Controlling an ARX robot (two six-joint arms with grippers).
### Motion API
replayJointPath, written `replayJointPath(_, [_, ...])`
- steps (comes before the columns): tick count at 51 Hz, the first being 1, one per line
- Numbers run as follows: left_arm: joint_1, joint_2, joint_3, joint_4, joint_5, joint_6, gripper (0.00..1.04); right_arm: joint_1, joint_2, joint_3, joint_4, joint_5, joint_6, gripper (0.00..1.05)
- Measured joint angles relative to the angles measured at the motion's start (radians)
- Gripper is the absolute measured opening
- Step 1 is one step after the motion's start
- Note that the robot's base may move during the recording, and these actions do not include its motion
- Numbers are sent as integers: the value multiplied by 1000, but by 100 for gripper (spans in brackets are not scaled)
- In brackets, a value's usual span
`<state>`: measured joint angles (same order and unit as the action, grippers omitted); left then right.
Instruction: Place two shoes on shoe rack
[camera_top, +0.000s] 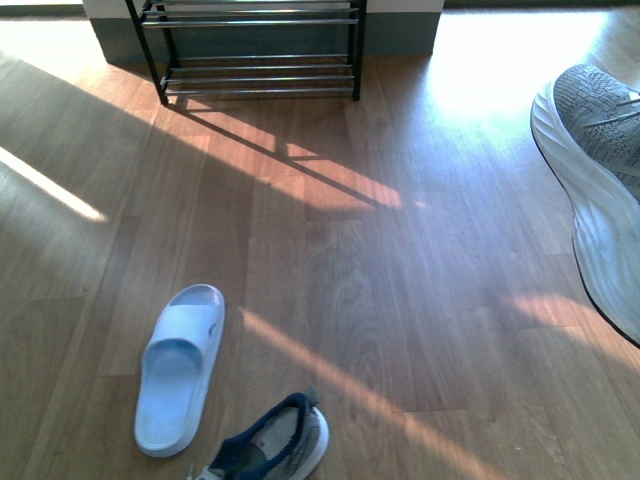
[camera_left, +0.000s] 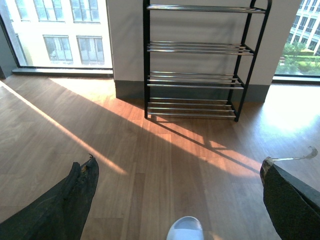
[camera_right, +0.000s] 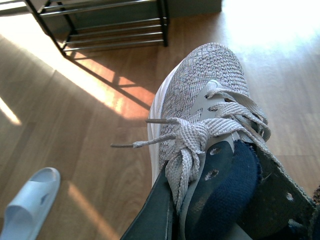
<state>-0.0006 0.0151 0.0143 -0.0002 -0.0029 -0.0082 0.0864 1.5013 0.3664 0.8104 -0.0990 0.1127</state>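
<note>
Right gripper (camera_right: 241, 152) narrowed, seemingly pinching sneaker (camera_right: 205, 75)

Room, domestic in look, sunlit: wood-plank floor (camera_left: 150, 165); tall windows (camera_left: 300, 45) facing neighbouring buildings (camera_left: 65, 45); white wall (camera_left: 125, 40) with grey skirting (camera_left: 130, 91); shoe rack (camera_left: 195, 77) against it; slide sandal (camera_top: 180, 368) and grey sneaker (camera_top: 275, 448) loose on floor.

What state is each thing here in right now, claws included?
shoe rack: upright, no shoes on it.
slide sandal: flat on the floor, sole down.
floor sneaker: on the floor, partly out of view.
held sneaker: lifted off the floor, tilted.
left claw: open, empty.
right claw: shut on the held sneaker.
</note>
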Motion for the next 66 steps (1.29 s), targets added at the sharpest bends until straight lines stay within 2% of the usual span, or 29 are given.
replayJointPath(13, [0,0,0,0,5,0,95,-15,0,0,0,27,0,1])
replayJointPath(30, [0,0,0,0,3,0,95,-5,0,0,0,1,0,1])
replayJointPath(32, [-10,15,7,-23,-33,-6,95,-5,0,0,0,2,0,1])
replayJointPath(33, [-38,56,41,-111,-131,-36,95,-5,0,0,0,2,0,1])
replayJointPath(34, [-54,104,67,-167,-188,-47,95,-5,0,0,0,2,0,1])
replayJointPath(36, [-59,258,118,-215,-275,-48,95,-5,0,0,0,5,0,1])
replayJointPath(37, [-51,320,129,-200,-278,-43,95,-5,0,0,0,9,0,1])
replayJointPath(41, [-25,627,170,-36,-223,39,95,-6,0,0,0,10,0,1])
replayJointPath(48, [-33,1135,262,227,-125,315,95,-6,0,0,0,6,0,1])
replayJointPath(56, [-80,1537,359,314,-89,461,95,-6,0,0,0,6,0,1])
replayJointPath(66, [-132,1957,519,374,-65,444,95,-6,0,0,0,7,0,1])
